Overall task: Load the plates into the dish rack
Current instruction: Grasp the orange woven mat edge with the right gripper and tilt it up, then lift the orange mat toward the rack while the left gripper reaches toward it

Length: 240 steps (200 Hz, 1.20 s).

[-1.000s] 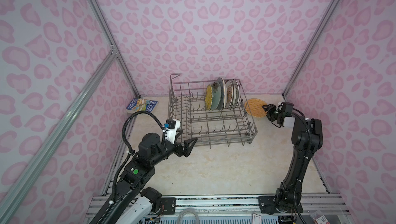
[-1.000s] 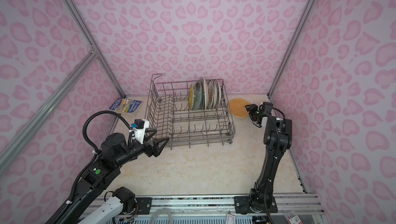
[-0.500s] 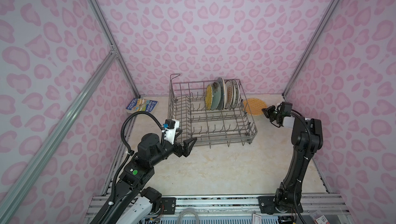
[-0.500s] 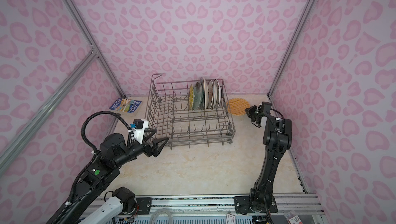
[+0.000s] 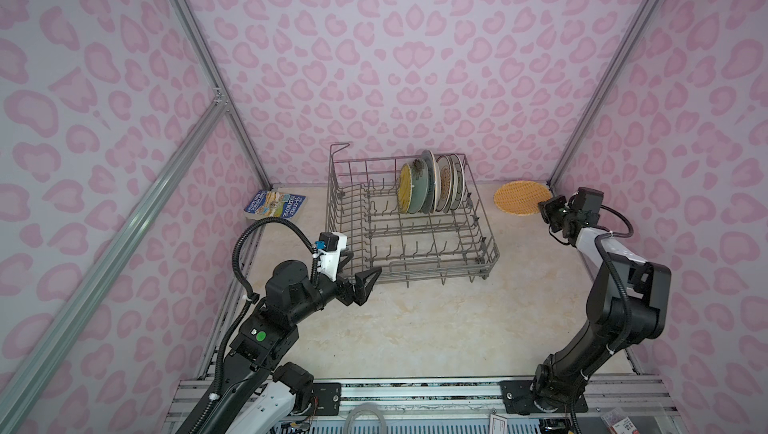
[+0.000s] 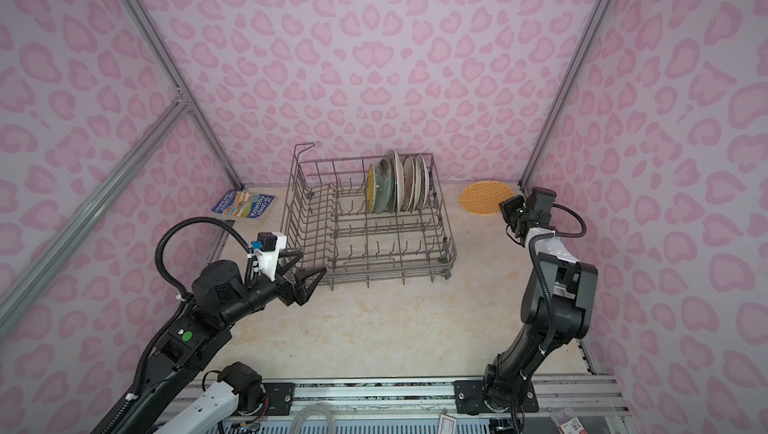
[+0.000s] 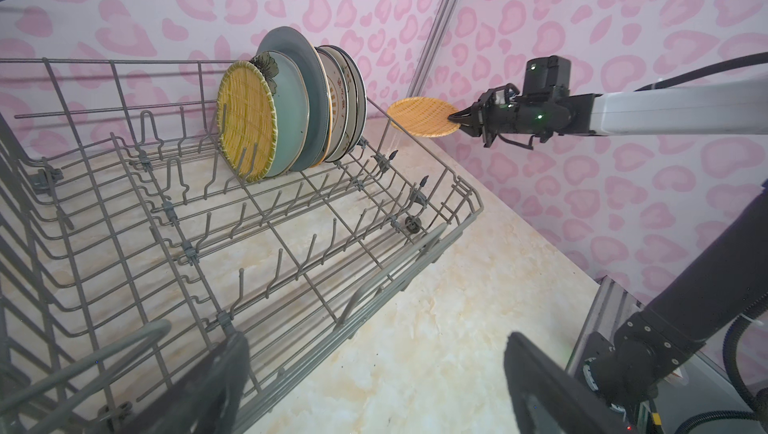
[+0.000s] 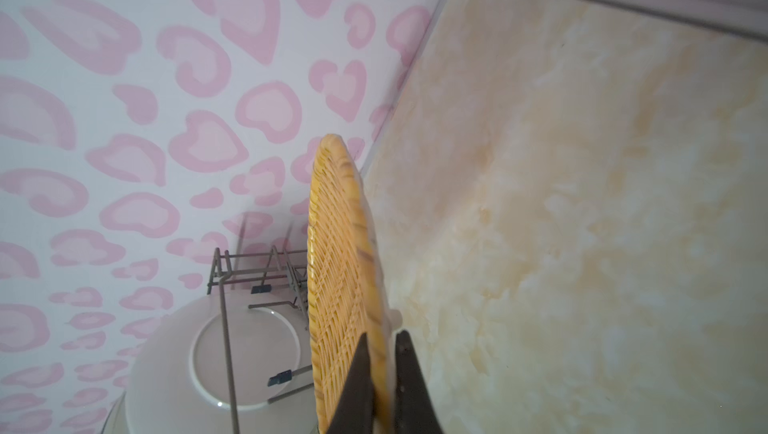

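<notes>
Pinching the rim of the orange woven-look plate (image 7: 419, 115) on the side nearest it, the right gripper (image 7: 457, 117) is closed thin on that edge — a rim grip, I judge, because a plate lying flat offers a narrow claw no other purchase; the plate is in the back right corner of the table (image 5: 415, 328), just beyond the right wall of the dish rack (image 5: 415, 273) and outside it; whether its far rim rests on the table I cannot tell. The left gripper (image 6: 302, 272) hangs at the rack's near left corner, jaws spread wide with nothing between them; the other plates (image 5: 430, 187) stand on edge between tines in the back right row, faces toward the rack's left side, so the next free slot seems to lie just left of the yellow woven-look plate (image 7: 245, 120). The orange plate lies near flat, woven face up; being round it has no long axis — the line that counts is the diameter from the pinch to the far rim, which points away from the claw toward the rack's back right corner; loading it likely calls for turning it on edge, parallel with the racked ones.
</notes>
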Each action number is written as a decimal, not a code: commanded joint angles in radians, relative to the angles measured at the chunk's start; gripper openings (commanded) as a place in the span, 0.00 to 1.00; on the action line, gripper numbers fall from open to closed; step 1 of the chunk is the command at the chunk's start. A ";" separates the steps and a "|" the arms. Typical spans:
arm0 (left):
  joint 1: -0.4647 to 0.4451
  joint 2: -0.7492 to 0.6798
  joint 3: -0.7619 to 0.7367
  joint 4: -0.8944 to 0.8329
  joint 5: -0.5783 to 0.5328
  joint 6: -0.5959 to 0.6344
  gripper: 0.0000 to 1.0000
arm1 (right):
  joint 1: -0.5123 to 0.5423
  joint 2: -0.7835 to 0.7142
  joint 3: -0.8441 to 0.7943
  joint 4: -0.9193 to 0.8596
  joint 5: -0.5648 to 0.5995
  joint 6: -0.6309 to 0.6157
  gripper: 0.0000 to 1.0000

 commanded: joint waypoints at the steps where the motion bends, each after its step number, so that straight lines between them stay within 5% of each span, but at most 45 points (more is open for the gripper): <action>1: 0.001 -0.001 -0.009 0.056 0.008 -0.016 0.97 | 0.001 -0.118 -0.028 -0.128 0.113 0.010 0.00; 39: 0.001 -0.005 -0.033 0.102 0.017 -0.029 0.97 | 0.014 -0.406 -0.065 -0.349 0.219 0.024 0.00; 89: -0.004 -0.015 -0.097 0.270 0.114 -0.060 0.99 | 0.146 -0.535 0.031 -0.715 0.233 0.010 0.00; 126: -0.124 -0.012 -0.139 0.437 0.082 -0.086 1.00 | 0.292 -0.672 -0.023 -0.786 0.310 0.088 0.00; 172: -0.405 0.177 -0.046 0.464 -0.099 0.130 0.98 | 0.435 -0.745 -0.008 -0.816 0.318 0.142 0.00; 240: -0.613 0.543 0.265 0.316 -0.322 0.633 0.84 | 0.658 -0.818 -0.029 -0.885 0.460 0.295 0.00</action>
